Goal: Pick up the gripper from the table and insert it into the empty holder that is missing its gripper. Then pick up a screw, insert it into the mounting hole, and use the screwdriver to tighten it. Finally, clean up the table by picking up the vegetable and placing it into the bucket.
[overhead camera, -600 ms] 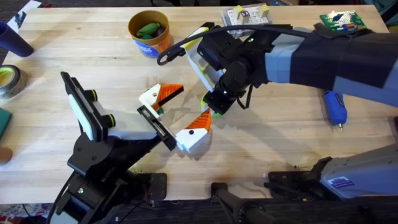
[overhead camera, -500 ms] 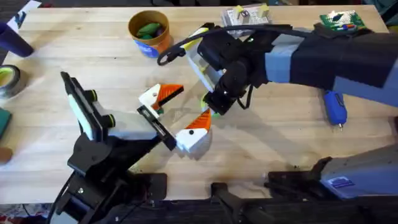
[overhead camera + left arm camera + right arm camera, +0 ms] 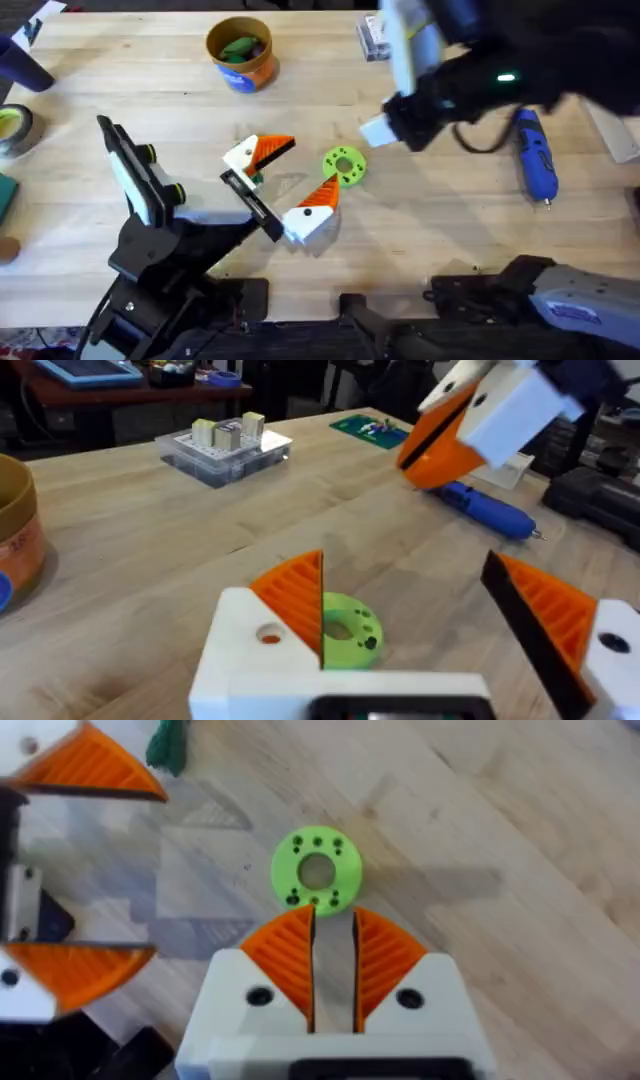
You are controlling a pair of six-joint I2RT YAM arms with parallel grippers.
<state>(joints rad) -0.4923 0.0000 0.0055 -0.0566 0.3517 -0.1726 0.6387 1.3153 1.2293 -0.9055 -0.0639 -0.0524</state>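
Orange ribbed pads of the right gripper [image 3: 333, 915] are pressed almost together, with a thin slit between them and nothing pinched. It hangs above the table just at 6 o'clock of a green ring [image 3: 317, 871] in its own wrist view. In the overhead view the ring lies flat on the wood near the table's centre, apart from both grippers. The right arm is raised and blurred at 2 o'clock. The left gripper [image 3: 314, 163] is spread wide. Its two white blocks with orange wedges sit at either end of the black bar-shaped holder [image 3: 250, 200] and point toward 2 o'clock, with the ring just past their tips. The blue screwdriver [image 3: 533, 160] lies on the table [image 3: 150, 90] at 3 o'clock, bit toward 6 o'clock, with nothing touching it. The orange bucket [image 3: 243, 68] with the blue band stands upright at 11 o'clock, with green pieces [image 3: 238, 46] inside it. A clear parts box [image 3: 225, 452] sits at 1 o'clock, and a tape roll [image 3: 12, 130] lies at the 9 o'clock edge. I cannot tell what the green pieces are.
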